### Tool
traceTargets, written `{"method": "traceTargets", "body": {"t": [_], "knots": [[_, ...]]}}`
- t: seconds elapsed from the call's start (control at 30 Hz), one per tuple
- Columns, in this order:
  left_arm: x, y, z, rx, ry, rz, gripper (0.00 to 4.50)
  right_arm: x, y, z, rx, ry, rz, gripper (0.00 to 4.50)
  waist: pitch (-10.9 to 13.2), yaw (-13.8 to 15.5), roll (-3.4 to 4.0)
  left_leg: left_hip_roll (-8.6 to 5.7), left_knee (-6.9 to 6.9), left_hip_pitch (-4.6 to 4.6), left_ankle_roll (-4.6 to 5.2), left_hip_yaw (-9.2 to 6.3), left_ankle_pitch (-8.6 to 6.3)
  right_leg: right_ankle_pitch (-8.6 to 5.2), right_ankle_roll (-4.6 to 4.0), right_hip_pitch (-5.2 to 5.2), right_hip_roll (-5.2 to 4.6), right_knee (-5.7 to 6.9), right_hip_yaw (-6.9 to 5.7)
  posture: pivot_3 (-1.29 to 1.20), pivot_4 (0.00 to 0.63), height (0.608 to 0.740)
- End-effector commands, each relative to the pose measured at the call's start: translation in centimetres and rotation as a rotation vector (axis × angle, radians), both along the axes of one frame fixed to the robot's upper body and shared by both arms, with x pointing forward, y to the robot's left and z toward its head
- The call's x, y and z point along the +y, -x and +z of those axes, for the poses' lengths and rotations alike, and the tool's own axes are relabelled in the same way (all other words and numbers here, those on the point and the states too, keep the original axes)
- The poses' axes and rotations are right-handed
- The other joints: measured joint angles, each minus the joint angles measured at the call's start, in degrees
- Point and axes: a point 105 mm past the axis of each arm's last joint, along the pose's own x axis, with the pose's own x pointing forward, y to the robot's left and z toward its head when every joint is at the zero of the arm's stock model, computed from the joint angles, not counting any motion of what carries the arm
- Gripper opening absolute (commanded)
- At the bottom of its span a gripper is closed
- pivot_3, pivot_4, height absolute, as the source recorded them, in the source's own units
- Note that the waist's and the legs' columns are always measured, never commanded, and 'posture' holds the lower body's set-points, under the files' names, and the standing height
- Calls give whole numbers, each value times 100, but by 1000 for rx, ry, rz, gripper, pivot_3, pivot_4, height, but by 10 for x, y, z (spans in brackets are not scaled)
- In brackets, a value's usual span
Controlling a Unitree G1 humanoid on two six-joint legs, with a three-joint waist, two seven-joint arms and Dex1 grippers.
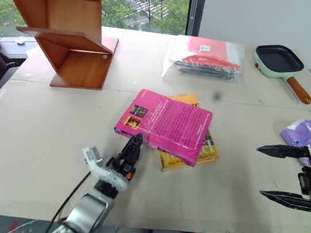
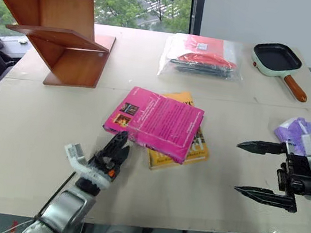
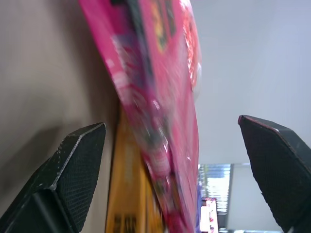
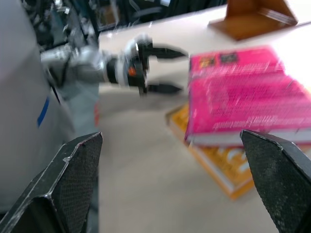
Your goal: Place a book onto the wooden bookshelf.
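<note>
Left wrist view looks along the left gripper [image 1: 132,148], whose jaws stand spread wide on either side of the near end of the thick magenta-pink paperback book [image 1: 165,125], with nothing clamped between them. From the head views the gripper's tips sit just at that book's near-left corner; whether they touch it I cannot tell. The right gripper [image 2: 259,170] hovers near the worktop's right edge, jaws released and holding nothing, pointing across toward the books and well apart from them.

The pink book lies flat, cover up, near the middle of the pale worktop [image 1: 42,135], resting askew on a yellow paperback [image 1: 211,153] that pokes out beneath it. The reddish-brown wooden bookshelf [image 1: 76,41] with slanted panels stands at the far-left corner, well apart from the pink book. A clear plastic bag holding red and dark items [image 1: 206,61] lies along the far edge, a black square pan with a mint rim and wooden handle [image 1: 279,61] at the far-right corner, and a purple packet [image 1: 306,136] by the right edge.
</note>
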Motion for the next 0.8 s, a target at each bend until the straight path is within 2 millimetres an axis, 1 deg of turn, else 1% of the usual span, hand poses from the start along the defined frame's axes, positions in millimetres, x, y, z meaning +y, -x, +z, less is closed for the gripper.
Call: {"method": "traceTargets", "body": {"t": [0.03, 0.1, 0.17, 0.3, 0.43, 0.53, 0.67, 0.77, 0.8], "knots": [[-13, -5, -2, 7, 27, -82, 4500, 5, 9, 16, -65, -66, 1, 4478, 0, 1, 0, 0, 0, 0, 0, 0, 0, 0, 1, 0, 0, 0, 0, 0, 150, 740], [-18, -13, -3, 6, 33, -122, 4500, 6, 9, 17, -77, -77, -20, 4478, -2, 9, 3, -1, -1, -2, -1, 7, 0, 1, 1, -1, -2, -7, 7, 0, 150, 740], [-20, -20, -5, 19, 52, -150, 4500, 5, 6, 16, -107, -67, -77, 4478, -4, 53, 7, -6, -1, -2, -1, 7, 0, 1, 1, -1, -8, -8, 6, 0, 150, 740], [-22, -27, -8, 27, 49, -199, 4500, -2, 1, 14, -187, -16, -189, 4478, -12, 89, 13, -8, 0, 1, -1, 6, 1, -3, -5, 0, -10, -3, 6, 0, 150, 740], [-21, -31, -8, 34, 67, -208, 4500, -6, 7, 14, -182, 8, -205, 4478, -21, 116, 26, -11, 0, 0, -6, 4, 4, -11, -19, 0, -13, -3, 6, 0, 150, 740], [-23, -35, -9, 41, 81, -220, 4500, -9, 13, 18, -184, 19, -205, 4478, -25, 115, 32, -10, 0, 1, -4, 4, 3, -12, -20, 1, -16, -2, 6, 0, 150, 740], [-27, -36, -16, 95, 129, -240, 4500, -19, 21, 26, -179, 56, -220, 4478, -42, 120, 47, -11, 0, 2, -1, 3, 2, -12, -20, 3, -19, -2, 5, 0, 150, 740], [-27, -37, -19, 124, 168, -238, 3710, -24, 23, 25, -169, 80, -222, 4500, -57, 117, 48, -12, 0, 3, 0, 3, 1, -13, -20, 6, -24, -2, 5, 0, 150, 740], [-27, -38, -19, 127, 182, -239, 3365, -25, 23, 25, -168, 82, -222, 4500, -59, 117, 47, -12, 0, 4, 0, 3, 1, -13, -20, 6, -25, -2, 6, 0, 150, 740]]}}
